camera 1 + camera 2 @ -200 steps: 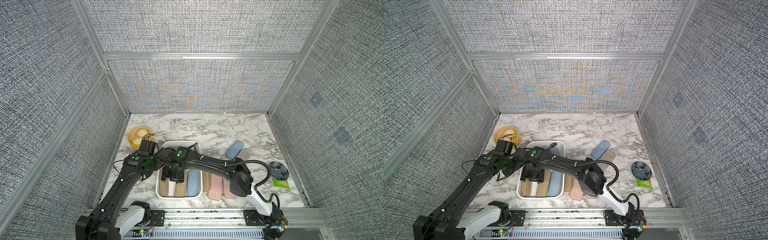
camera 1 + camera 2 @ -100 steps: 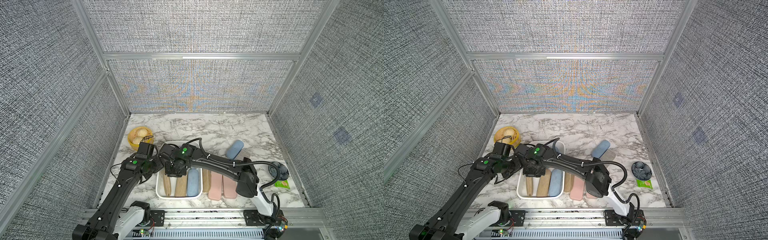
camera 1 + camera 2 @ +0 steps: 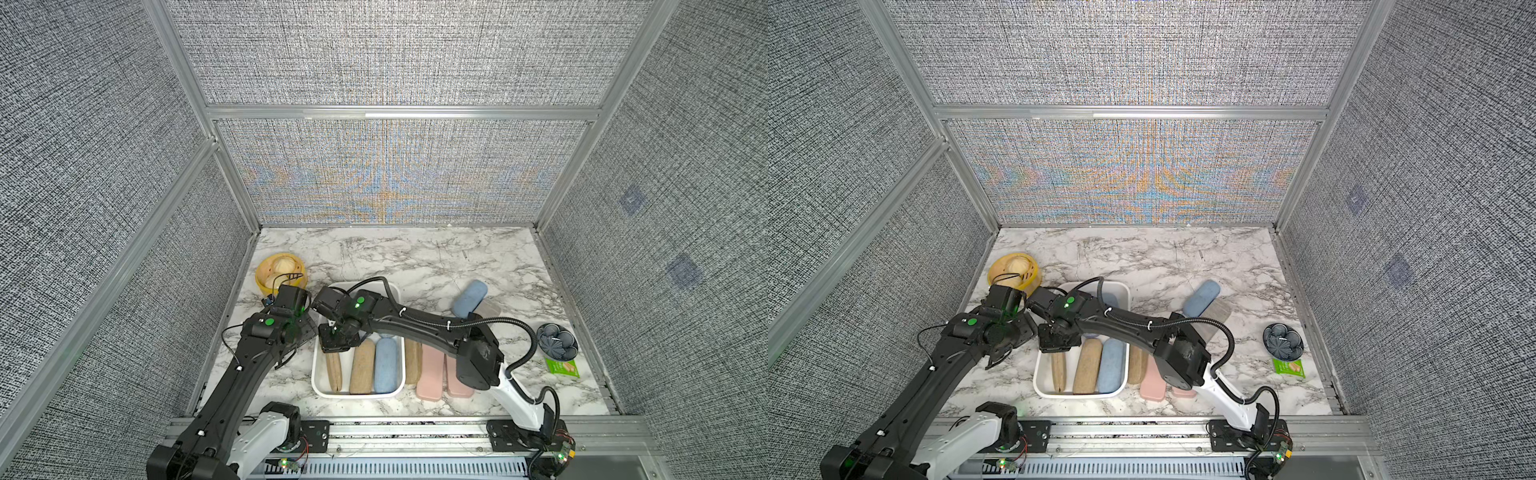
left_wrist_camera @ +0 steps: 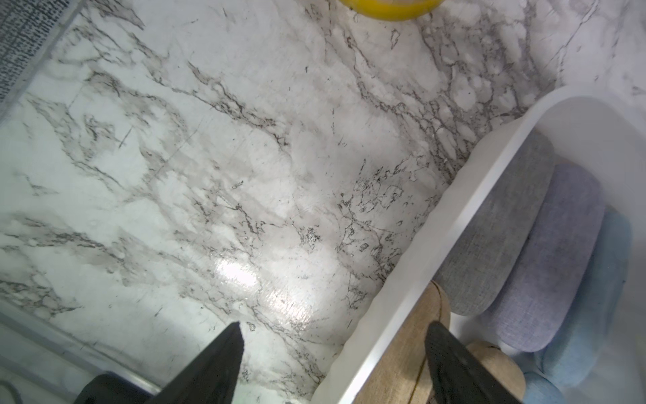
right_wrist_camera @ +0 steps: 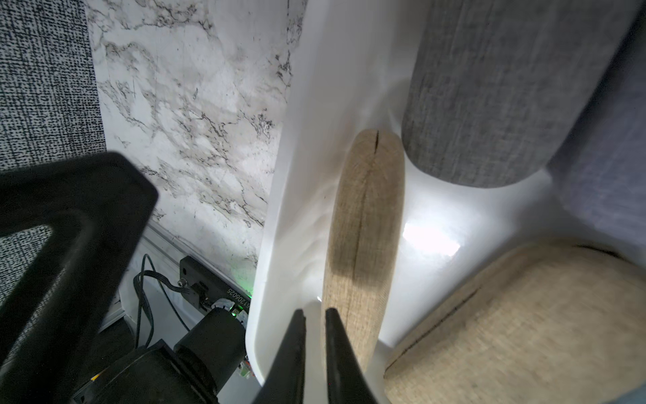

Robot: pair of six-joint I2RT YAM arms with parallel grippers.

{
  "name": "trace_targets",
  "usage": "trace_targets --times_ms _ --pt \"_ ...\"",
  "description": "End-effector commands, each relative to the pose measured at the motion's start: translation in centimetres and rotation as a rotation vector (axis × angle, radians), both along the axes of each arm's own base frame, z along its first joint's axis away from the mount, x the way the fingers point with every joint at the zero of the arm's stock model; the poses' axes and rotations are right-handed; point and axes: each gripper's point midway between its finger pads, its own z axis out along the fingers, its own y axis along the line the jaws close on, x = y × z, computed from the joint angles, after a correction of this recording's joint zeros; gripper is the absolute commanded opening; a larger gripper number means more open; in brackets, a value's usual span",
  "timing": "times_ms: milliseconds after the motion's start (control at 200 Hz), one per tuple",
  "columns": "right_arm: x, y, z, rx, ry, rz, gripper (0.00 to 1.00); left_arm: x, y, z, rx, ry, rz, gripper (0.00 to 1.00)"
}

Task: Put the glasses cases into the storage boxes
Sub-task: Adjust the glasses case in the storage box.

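The white storage box [image 3: 356,394] holds a tan glasses case on its edge [image 3: 333,372] along its left wall, a flat tan case [image 3: 362,368] and a blue case [image 3: 386,365]. Grey [image 4: 503,224], lilac [image 4: 545,259] and blue [image 4: 590,304] cases fill its far half. My right gripper [image 5: 314,314] is shut and empty, between the box wall and the on-edge tan case [image 5: 363,224]. My left gripper [image 4: 335,328] is open, straddling the box's left wall [image 4: 430,238]. Outside lie a tan case [image 3: 412,361], two pink cases [image 3: 431,374] and a blue case [image 3: 469,298].
A yellow basket of buns [image 3: 280,272] stands behind the left arm. At the right are a dark blue bowl [image 3: 557,340] and a green packet [image 3: 562,368]. A grey blocky case [image 3: 487,309] lies under the far blue one. Fabric walls enclose the marble table.
My right gripper has shut and drawn back from over the tray's near half, uncovering the on-edge tan case. The left gripper has narrowed a little and shifted slightly.
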Motion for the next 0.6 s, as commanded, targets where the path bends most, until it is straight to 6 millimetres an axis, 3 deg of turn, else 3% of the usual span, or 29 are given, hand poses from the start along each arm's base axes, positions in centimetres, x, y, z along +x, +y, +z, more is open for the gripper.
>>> trace_targets --times_ms 0,250,445,590 --pt "0.5 -1.1 -3.4 -0.080 0.018 -0.049 0.18 1.2 -3.4 1.2 -0.166 -0.055 -0.091 0.83" --pt "0.0 -3.2 -5.5 -0.140 0.047 -0.077 0.20 1.1 -3.4 1.5 -0.156 -0.051 -0.112 0.83" --pt "-0.1 -4.2 -4.3 -0.117 0.038 -0.115 0.20 0.9 -1.9 1.0 -0.069 -0.010 -0.084 0.86" --pt "-0.5 -5.0 -4.1 -0.127 0.046 -0.119 0.20 1.2 -2.0 1.2 -0.079 -0.018 -0.077 0.89"
